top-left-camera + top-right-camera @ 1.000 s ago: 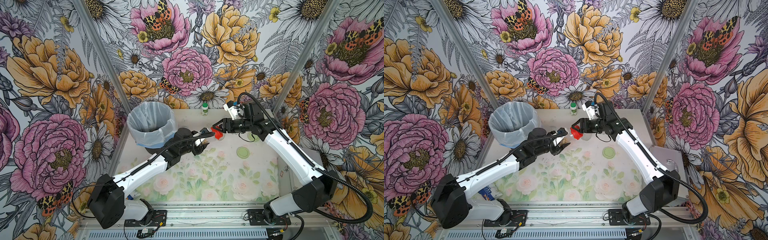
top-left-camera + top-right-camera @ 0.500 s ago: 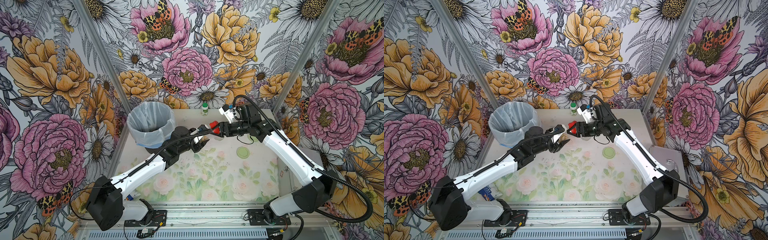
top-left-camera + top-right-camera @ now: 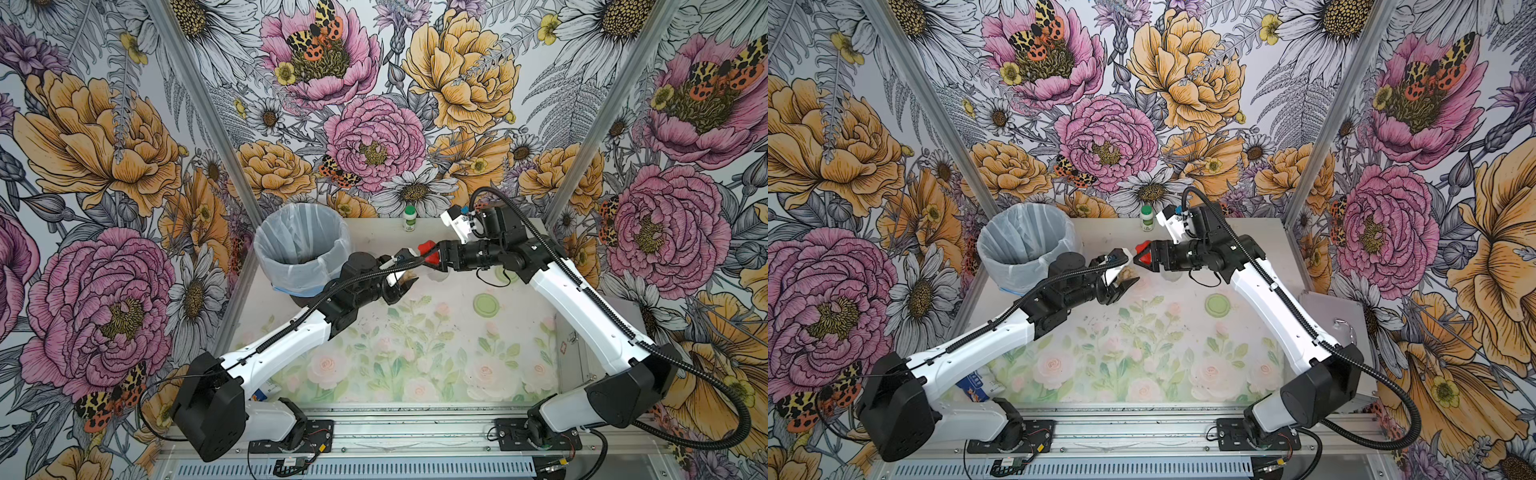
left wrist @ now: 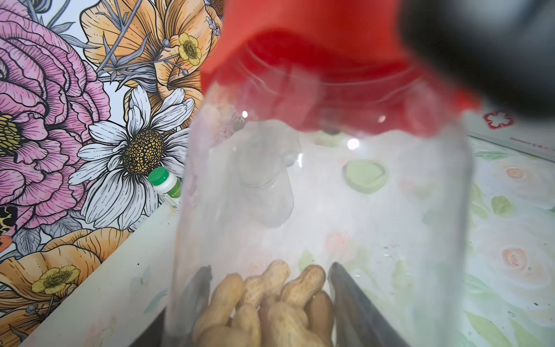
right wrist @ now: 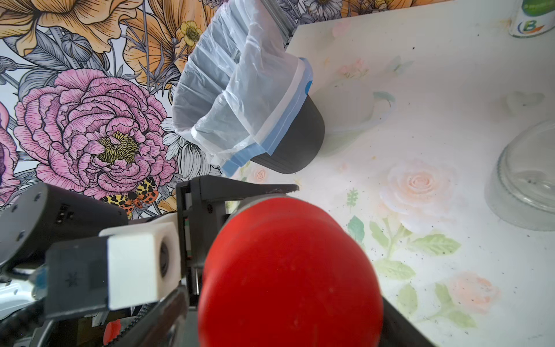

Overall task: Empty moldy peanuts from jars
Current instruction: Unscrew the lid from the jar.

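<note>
Left gripper [image 3: 405,279] clamps jar [image 4: 324,195] near bin rim [image 3: 302,207] — right gripper [image 3: 430,254] straddles red lid [image 5: 288,270], grip unclear.

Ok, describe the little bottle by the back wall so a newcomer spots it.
Find the plastic-lined bin at the far left. To its right, against the back wall, stands a small bottle. It alone is opaque white with a bright green cap; the jars are clear.

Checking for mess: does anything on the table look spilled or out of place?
A pale green lid lies loose on the mat, apart from any jar, and fine dark specks dot the mat. No peanuts look spilled: those visible sit inside the red-lidded jar held by the left tool.
</note>
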Controlling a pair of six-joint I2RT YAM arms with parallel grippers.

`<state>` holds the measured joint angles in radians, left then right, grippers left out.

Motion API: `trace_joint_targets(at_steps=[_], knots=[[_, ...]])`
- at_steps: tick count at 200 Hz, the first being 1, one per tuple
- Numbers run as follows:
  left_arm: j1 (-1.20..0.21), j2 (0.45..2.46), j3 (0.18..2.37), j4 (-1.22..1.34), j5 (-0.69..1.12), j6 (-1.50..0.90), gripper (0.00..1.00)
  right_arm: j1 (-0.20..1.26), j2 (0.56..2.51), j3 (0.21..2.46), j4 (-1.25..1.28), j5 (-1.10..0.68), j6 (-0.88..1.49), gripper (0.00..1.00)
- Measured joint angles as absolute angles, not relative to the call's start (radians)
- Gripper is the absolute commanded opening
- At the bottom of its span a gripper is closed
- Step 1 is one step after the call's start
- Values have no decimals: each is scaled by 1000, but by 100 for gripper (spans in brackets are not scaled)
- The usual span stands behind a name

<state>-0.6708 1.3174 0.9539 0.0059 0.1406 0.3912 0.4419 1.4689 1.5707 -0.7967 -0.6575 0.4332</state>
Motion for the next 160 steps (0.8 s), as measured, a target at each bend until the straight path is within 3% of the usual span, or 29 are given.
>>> trace_joint_targets(at_steps=[42, 68, 90, 112, 160], knots=[[-671, 1314, 954, 14, 141, 392, 35, 440, 1464, 1574, -797, -655, 439, 79], [-671, 1310, 954, 15, 144, 390, 35, 437, 1465, 1574, -795, -658, 437, 62], [-664, 1308, 956, 15, 163, 390, 34, 434, 1464, 1574, -787, -671, 423, 55], [-649, 1308, 958, 4, 218, 384, 33, 430, 1459, 1565, -796, -692, 338, 56], [-617, 1304, 1006, -129, 398, 350, 31, 418, 1420, 1484, -836, -764, -89, 61]])
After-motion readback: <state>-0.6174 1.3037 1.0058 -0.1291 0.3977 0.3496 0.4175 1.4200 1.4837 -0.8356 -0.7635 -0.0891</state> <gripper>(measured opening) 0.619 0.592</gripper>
